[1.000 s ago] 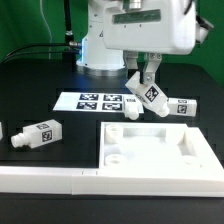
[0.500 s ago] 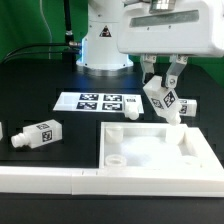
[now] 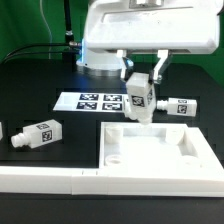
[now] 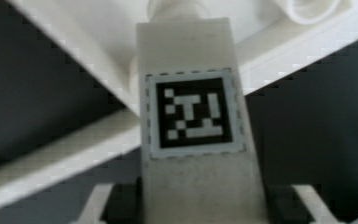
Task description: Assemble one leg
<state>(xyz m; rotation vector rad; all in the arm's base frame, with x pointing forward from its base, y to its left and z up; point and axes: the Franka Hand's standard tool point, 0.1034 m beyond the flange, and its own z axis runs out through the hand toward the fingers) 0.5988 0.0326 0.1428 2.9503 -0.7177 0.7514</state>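
Note:
My gripper [image 3: 141, 85] is shut on a white block-shaped leg [image 3: 140, 98] with a black-and-white tag on its side. The leg hangs nearly upright, its lower end just above the far edge of the large flat white tabletop [image 3: 160, 155]. In the wrist view the leg [image 4: 197, 110] fills the middle, tag facing the camera, with a finger [image 4: 108, 202] on each side. A second leg [image 3: 179, 107] lies on the table at the exterior view's right. A third leg [image 3: 36, 134] lies at the left.
The marker board [image 3: 92, 101] lies behind the tabletop. A long white border rail [image 3: 40, 178] runs along the front. A small white part [image 3: 2, 132] shows at the exterior view's left edge. The robot base [image 3: 100, 55] stands at the back.
The gripper swung with the leg, first to the exterior view's right, then back to the left. The leg turned from tilted to nearly upright over the tabletop's far edge.

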